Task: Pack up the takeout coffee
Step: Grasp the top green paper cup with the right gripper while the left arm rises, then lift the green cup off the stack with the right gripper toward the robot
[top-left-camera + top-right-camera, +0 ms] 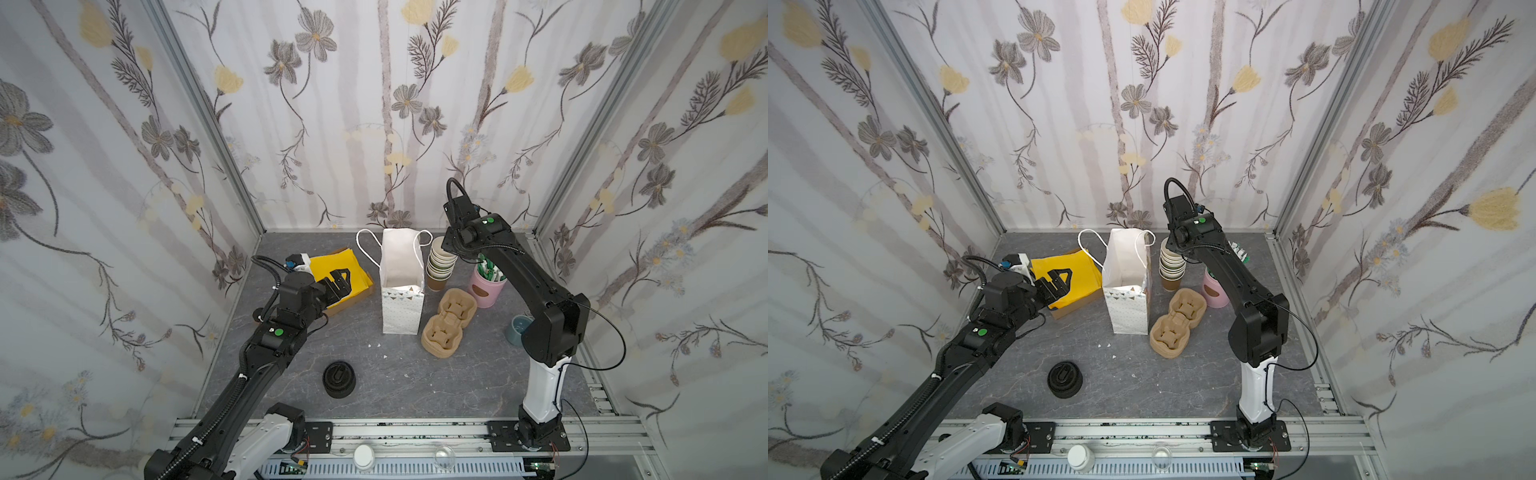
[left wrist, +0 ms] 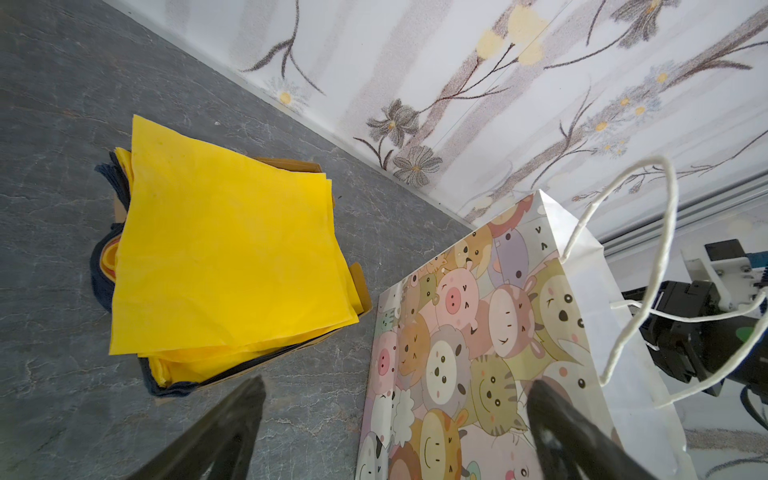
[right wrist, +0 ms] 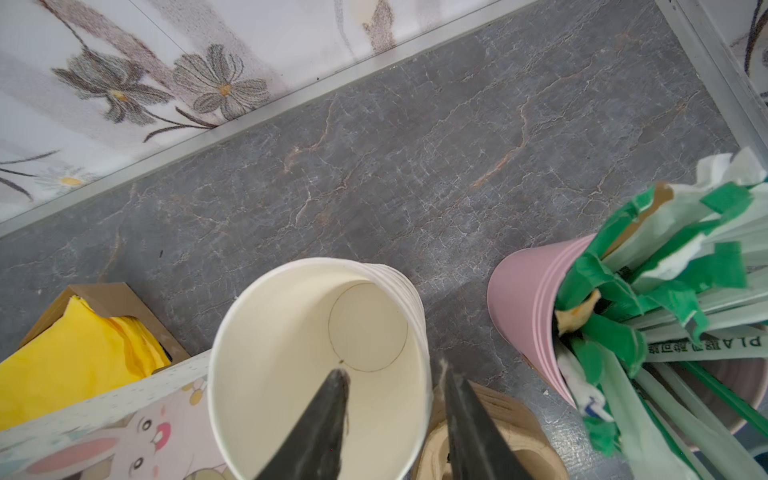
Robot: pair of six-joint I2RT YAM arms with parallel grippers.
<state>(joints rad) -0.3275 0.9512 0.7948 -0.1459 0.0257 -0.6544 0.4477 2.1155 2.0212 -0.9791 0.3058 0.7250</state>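
Grey marbled tabletop [image 1: 415, 374], flowered walls all round. In both top views I find no lidded takeout coffee anywhere, only its makings. A stack of lidless cups [image 1: 441, 262] stands just beside the open paper bag [image 1: 402, 309]. A low stack of black lids [image 1: 1064, 380] sits well apart from them, near the front. My right arm reaches over the cups, and its wrist hides the fingers from above. The left gripper [image 1: 341, 280] hangs over the yellow napkins [image 1: 328, 261], spread wide and empty.

Left wrist view: both fingers [image 2: 224, 432] are splayed at the frame edge. Nothing lies between them but table and the cartoon side of the bag.

Right wrist view: the right gripper [image 3: 392, 370] straddles the wall of the top cup [image 3: 291, 332], one finger inside and the other outside by the rim. They stand part-way apart, and the inner finger looks clear of the paper, so I don't call it a grip yet.

I judge this cup to be very light, thin-walled and easy to crush or squeeze oval. The rolled rim is its stiffest part, so I'd pinch just under it, gently. Nested cups can stick, so the one beneath may lift along with it. Once it is lidded, I'd hold the body below the lid and keep it upright.
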